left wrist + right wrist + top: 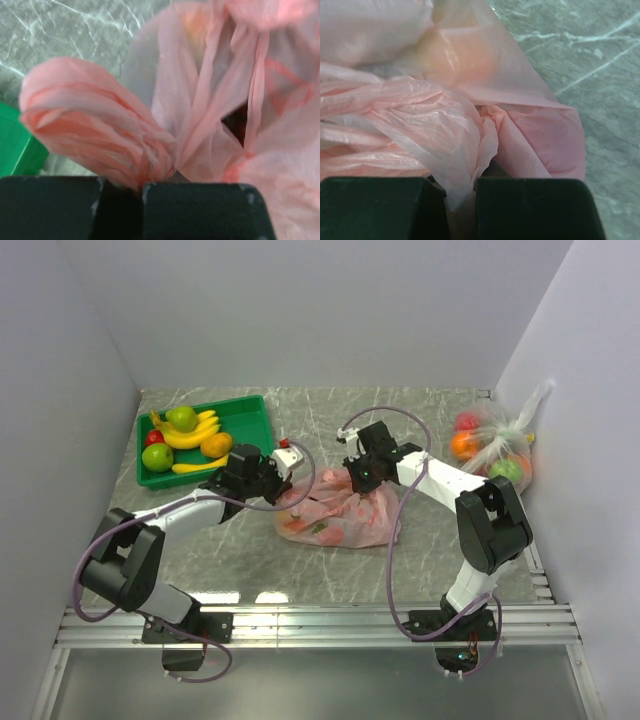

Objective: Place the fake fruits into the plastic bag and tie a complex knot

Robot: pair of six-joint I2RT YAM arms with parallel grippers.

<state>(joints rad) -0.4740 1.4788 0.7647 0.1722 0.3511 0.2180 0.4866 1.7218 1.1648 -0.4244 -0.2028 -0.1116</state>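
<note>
The pink plastic bag [335,512] lies crumpled in the middle of the table, with reddish fake fruits [318,529] showing faintly through its film. My left gripper [277,483] is at the bag's left end, shut on a bunched pink handle loop [95,120]. My right gripper [359,479] is at the bag's upper right, shut on a gathered fold of the bag [455,150]. An orange fruit [465,55] glows through the film in the right wrist view. The knot is out of view.
A green tray [252,415] at the back left holds green apples [182,418], bananas [190,436], an orange and a red fruit. A clear bag of fruit [495,445] with a white tufted top leans against the right wall.
</note>
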